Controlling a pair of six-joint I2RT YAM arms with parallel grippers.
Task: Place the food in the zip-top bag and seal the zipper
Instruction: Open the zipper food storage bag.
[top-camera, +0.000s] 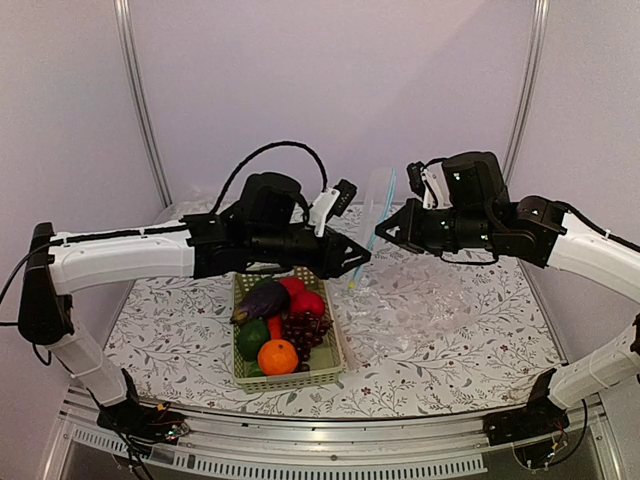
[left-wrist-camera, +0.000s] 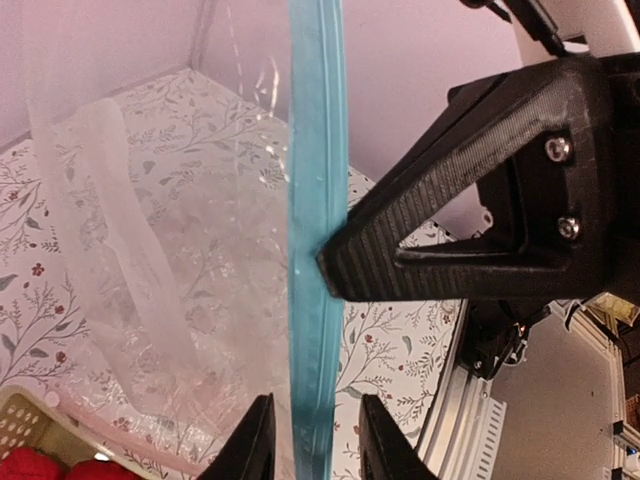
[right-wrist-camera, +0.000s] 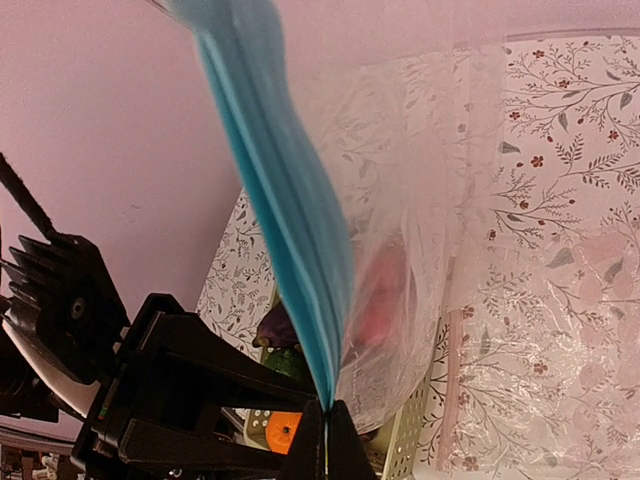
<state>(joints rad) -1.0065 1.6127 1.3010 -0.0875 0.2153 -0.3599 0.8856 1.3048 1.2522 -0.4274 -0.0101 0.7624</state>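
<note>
The right pincer (right-wrist-camera: 326, 422) is clamped on the zipper (right-wrist-camera: 285, 220) of the zip-top bag (right-wrist-camera: 420, 180), which hangs midair right of the basket (top-camera: 290, 378) where the food (top-camera: 285, 325) lies. The left pincer (left-wrist-camera: 315, 432) straddles the zipper, fingers (left-wrist-camera: 255, 445) apart. It should pinch one lip only, peeling gently.

top: high rear, wide | wrists: close, opposed, share zipper (left-wrist-camera: 315, 180)

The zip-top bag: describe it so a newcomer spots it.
Above the flowered table, right of the produce basket, the left gripper and right gripper meet. The zip-top bag hangs there: smooth clear plastic with a light-blue zipper, unlike the bubbly sheet below.
</note>
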